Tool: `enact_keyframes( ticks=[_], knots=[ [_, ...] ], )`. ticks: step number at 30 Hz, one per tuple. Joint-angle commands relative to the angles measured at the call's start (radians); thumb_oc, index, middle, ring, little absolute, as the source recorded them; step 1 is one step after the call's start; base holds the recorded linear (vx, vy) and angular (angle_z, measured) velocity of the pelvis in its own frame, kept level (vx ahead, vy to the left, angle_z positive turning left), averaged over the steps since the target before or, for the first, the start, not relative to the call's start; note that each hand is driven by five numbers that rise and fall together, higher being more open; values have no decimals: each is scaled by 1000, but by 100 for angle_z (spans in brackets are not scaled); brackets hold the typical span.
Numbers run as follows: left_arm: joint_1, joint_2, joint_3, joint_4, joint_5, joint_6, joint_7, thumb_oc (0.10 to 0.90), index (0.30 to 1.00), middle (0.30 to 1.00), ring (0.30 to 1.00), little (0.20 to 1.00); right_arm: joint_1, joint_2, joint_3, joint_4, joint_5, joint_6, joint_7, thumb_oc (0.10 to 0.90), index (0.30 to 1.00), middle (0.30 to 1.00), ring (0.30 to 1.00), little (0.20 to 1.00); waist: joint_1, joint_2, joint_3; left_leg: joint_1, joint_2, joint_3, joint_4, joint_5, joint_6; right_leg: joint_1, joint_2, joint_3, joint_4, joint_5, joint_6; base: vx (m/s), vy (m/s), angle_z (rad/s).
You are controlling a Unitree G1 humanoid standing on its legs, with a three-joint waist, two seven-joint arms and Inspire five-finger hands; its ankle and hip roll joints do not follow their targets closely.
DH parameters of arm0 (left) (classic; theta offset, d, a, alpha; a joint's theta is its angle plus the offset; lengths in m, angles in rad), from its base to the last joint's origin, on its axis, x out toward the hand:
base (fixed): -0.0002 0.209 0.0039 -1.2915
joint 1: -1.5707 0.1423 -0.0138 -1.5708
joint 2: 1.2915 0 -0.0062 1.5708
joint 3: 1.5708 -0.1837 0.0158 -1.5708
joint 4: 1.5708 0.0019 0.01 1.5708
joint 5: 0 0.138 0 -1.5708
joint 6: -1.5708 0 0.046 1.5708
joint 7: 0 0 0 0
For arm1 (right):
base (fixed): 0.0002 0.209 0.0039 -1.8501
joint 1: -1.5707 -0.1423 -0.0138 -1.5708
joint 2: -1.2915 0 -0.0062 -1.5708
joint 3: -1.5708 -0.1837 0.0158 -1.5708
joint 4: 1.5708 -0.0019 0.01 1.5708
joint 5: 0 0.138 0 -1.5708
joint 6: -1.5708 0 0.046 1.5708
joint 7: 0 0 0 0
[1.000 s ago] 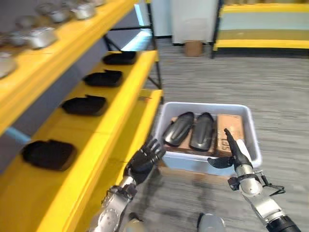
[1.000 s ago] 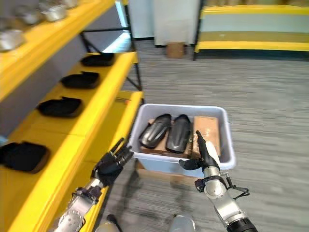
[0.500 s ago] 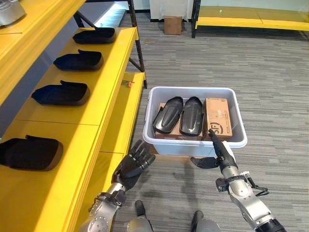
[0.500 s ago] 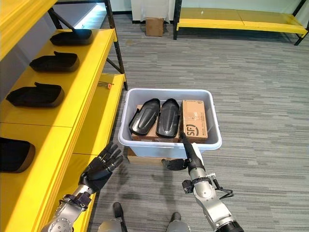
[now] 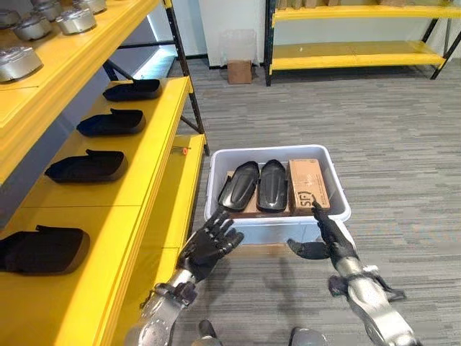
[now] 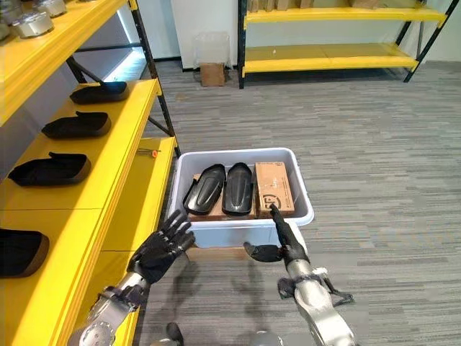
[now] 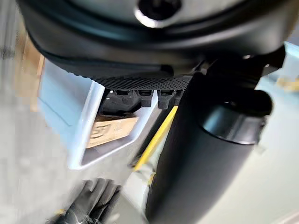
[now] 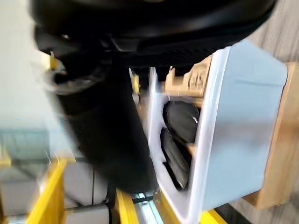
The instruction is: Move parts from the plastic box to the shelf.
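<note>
Parts (image 5: 238,184) and (image 5: 272,184), two dark curved shells, lie side by side in the plastic box (image 5: 220,177), which stands on the grey floor (image 5: 389,144) just beside the yellow shelf (image 5: 155,140). A cardboard carton (image 5: 308,185) lies in the box to the right of them, touching the second shell. The box seems to rest on a flat piece of brown board (image 8: 275,154) that sticks out under its near wall.

Left hand (image 5: 207,244) hovers at the box's near left corner, fingers spread and relaxed, grasping nothing. Right hand (image 5: 328,238) hovers at the near right corner, fingers straight and pointing toward the rim, thumb held out to the side, also empty. Whether either hand touches the box cannot be told.

On the middle level of the shelf four more dark parts sit in a row, well apart from each other: (image 5: 132,89), (image 5: 110,123), (image 5: 85,166) and (image 5: 42,250). Silvery metal pieces (image 5: 18,63) stand on the level above. Another yellow rack (image 5: 346,50) stands at the far wall, with a small carton (image 5: 240,71) on the floor beside it
</note>
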Motion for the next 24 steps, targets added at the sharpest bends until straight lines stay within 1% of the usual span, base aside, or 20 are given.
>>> enact_keyframes(
  ticks=[1,8,13,18,19,21,22,23,24],
  knots=[
    [-148,7,97,-89,-5,-114,-63,900,1000,1000,1000,1000,-101,-18,-9,-12,21,-69,7,900,1000,1000,1000,1000,-21,-46,39,67,-18,-7,-4,-109,24,5,17,-3,-51,8,13,62,-19,-18],
    [-122,5,113,-109,-1,-91,-77,900,1000,1000,1000,1000,-111,-16,-8,-29,3,-51,-8,900,1000,1000,1000,1000,-4,-55,26,72,-20,-6,-7,-112,26,33,16,-5,-92,20,14,46,-37,-6],
    [-100,7,132,-118,5,-70,-88,900,1000,1000,1000,1000,-116,-21,-10,-35,0,-37,-11,900,1000,1000,1000,1000,5,-61,20,73,-15,-8,-4,-112,26,53,26,-12,-103,13,4,59,-45,-2],
    [-90,-3,145,-122,11,-73,-60,900,1000,1000,1000,1000,-136,-33,-3,-41,-51,-53,4,900,1000,1000,1000,1000,17,-67,19,74,-6,-8,31,-129,19,67,20,-19,-127,25,-1,69,54,-2],
    [-92,-2,149,-117,33,-74,-50,900,1000,1000,1000,1000,-150,-39,3,-37,-43,-54,0,900,1000,1000,1000,1000,22,-68,19,78,-8,-7,40,-138,22,68,15,-20,-126,26,1,117,300,-13],
    [-93,25,153,-103,106,-62,-61,900,1000,1000,1000,1000,-172,-43,-4,-37,-34,-54,-25,900,1000,1000,1000,1000,30,-68,24,70,-24,-14,66,-159,45,51,13,-19,-45,-11,1,109,348,-20],
    [-85,41,160,-95,91,-44,-74,900,1000,1000,1000,1000,-175,-46,-12,-44,-19,-52,-37,900,1000,1000,1000,1000,35,-66,31,62,-31,-12,73,-163,57,36,17,-34,10,-37,-3,47,236,-13],
    [-77,47,169,-92,79,-31,-78,900,1000,1000,1000,1000,-178,-43,-16,-46,-10,-49,-45,900,1000,1000,1000,1000,42,-62,36,62,-34,-8,70,-163,69,4,10,-52,94,-49,1,33,191,-1],
    [-70,52,177,-90,79,-20,-79,900,1000,1000,1000,1000,-181,-38,-18,-49,-1,-45,-50,900,1000,1000,1000,1000,46,-58,43,62,-36,-4,68,-164,78,-31,-1,-67,171,-47,10,36,160,-1]
  ],
)
